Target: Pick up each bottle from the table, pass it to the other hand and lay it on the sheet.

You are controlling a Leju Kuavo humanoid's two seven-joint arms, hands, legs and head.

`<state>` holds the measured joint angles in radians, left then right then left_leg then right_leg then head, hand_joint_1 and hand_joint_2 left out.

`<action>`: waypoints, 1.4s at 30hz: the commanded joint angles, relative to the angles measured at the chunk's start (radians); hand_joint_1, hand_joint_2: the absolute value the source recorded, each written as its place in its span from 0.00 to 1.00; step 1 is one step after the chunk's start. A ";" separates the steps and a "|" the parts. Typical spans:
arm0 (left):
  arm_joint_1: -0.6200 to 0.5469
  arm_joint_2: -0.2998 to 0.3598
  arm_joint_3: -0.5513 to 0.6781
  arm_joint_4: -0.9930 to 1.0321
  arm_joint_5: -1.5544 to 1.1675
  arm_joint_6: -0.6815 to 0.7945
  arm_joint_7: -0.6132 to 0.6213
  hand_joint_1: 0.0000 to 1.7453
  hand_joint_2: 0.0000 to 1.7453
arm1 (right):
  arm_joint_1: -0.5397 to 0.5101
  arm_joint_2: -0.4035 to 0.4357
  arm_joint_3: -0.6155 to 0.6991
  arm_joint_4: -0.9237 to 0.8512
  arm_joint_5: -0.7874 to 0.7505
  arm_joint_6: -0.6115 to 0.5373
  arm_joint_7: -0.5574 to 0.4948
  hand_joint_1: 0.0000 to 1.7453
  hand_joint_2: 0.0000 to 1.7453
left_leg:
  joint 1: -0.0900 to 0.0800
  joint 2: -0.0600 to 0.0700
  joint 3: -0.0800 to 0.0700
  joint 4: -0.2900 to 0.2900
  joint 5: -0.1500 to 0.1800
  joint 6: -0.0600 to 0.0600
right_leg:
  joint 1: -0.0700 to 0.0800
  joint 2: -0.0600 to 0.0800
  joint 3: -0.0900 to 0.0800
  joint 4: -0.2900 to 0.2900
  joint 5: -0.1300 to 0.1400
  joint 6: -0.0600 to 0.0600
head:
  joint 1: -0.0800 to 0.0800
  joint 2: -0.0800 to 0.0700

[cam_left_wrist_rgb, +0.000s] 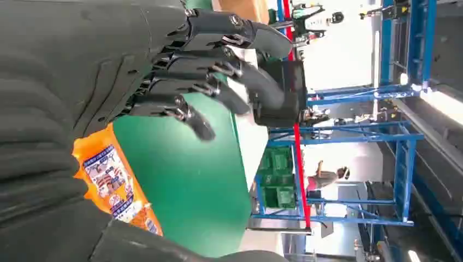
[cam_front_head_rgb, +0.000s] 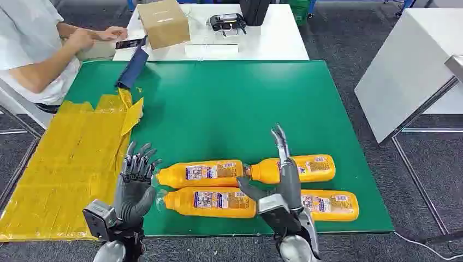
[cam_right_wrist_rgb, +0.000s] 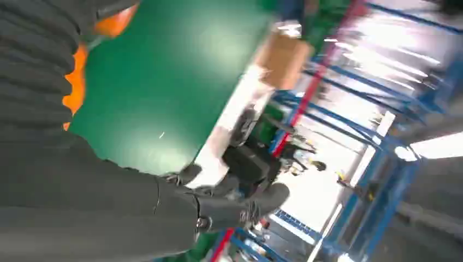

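four glossy orange plastic bottles point(cam_front_head_rgb: 205, 173) lie in two rows on the green table point(cam_front_head_rgb: 229, 103), right of the crinkled yellow sheet point(cam_front_head_rgb: 65, 169). left hand point(cam_front_head_rgb: 135, 183) and right hand point(cam_front_head_rgb: 284, 183) hover spread, holding nothing.

we count 4 orange bottles on the green table point(cam_front_head_rgb: 229, 103): far left point(cam_front_head_rgb: 199, 173), far right point(cam_front_head_rgb: 297, 168), near left point(cam_front_head_rgb: 210, 201), near right point(cam_front_head_rgb: 330, 204). there is 1 yellow sheet point(cam_front_head_rgb: 65, 164) at the left, 1 cardboard box point(cam_front_head_rgb: 163, 23) far off, and 1 person point(cam_front_head_rgb: 33, 49) at far left.
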<state>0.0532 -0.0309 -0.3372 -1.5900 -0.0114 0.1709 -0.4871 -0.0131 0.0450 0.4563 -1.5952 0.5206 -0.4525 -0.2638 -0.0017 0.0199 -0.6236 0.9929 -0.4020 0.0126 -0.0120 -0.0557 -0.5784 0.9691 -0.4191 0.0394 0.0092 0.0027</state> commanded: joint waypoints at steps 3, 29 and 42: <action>-0.043 -0.032 0.048 0.091 -0.010 -0.050 0.034 0.00 1.00 | -0.274 -0.070 0.051 0.392 0.303 0.071 0.181 0.00 1.00 | 0.001 0.001 0.004 -0.001 -0.001 0.000 | 0.000 0.005 0.004 -0.002 0.001 -0.001 | 0.000 0.000; -0.147 -0.051 0.010 0.215 0.031 -0.115 0.037 0.00 1.00 | -0.527 0.074 0.248 0.810 0.303 0.266 0.122 0.00 1.00 | 0.000 -0.001 0.003 -0.001 0.000 -0.001 | 0.000 0.002 0.003 0.000 0.000 -0.001 | 0.000 0.000; -0.164 -0.050 -0.010 0.233 0.069 -0.130 0.018 0.00 1.00 | -0.560 0.093 0.287 0.881 0.213 0.322 0.092 0.00 1.00 | 0.001 -0.001 0.003 0.000 0.000 -0.001 | 0.000 0.003 0.003 0.000 -0.001 -0.001 | 0.000 0.000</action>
<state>-0.0603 -0.0855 -0.3155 -1.4374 0.0538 0.0431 -0.4704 -0.5030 0.1320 0.6916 -0.8427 0.7481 -0.1442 -0.1740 -0.0017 0.0199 -0.6238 0.9932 -0.4015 0.0127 -0.0119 -0.0558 -0.5789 0.9697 -0.4187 0.0397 0.0092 0.0027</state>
